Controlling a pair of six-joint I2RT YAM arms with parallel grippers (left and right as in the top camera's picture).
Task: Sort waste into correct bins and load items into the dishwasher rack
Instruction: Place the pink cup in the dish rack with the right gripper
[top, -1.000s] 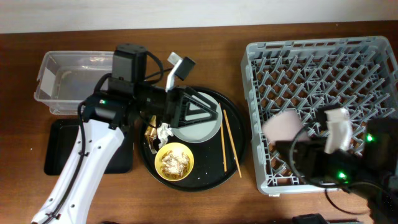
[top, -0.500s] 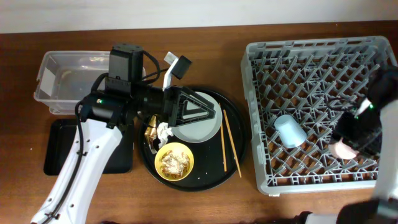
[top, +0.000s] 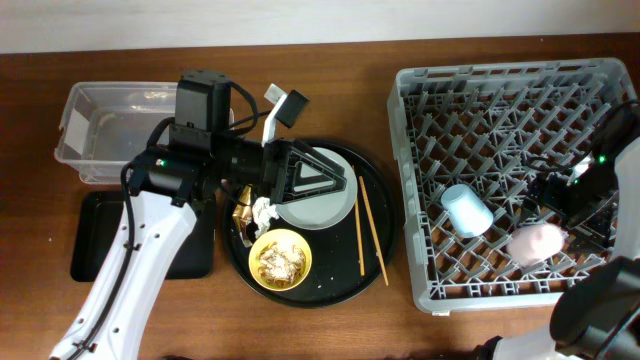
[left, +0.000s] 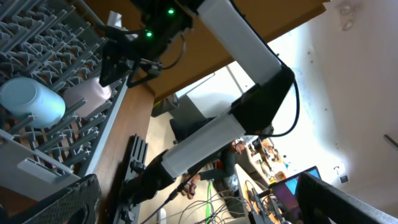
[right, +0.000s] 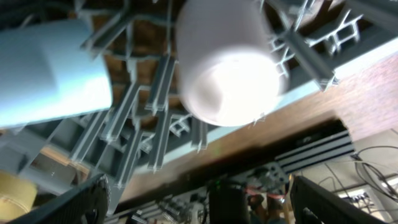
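The grey dishwasher rack (top: 415, 180) holds a light-blue cup (top: 467, 210) and a pink cup (top: 535, 241), both on their sides. My right gripper (top: 556, 194) is open and empty just above the pink cup (right: 227, 59), with the blue cup (right: 50, 68) beside it. My left gripper (top: 325, 180) is open and empty over the grey-green plate (top: 325, 208). A white tissue (top: 265, 210), a gold wrapper (top: 241, 210), a yellow bowl of food scraps (top: 280, 260) and chopsticks (top: 365, 230) lie on the round black tray (top: 372, 180).
A clear tub (top: 110, 130) stands at the back left. The shallow black tray (top: 95, 235) lies in front of it, partly under my left arm. The left wrist view looks sideways at the rack (left: 37, 37) and the right arm.
The right gripper brought the pink cup into the rack and let it go. The cup now lies free. The left arm has barely moved.
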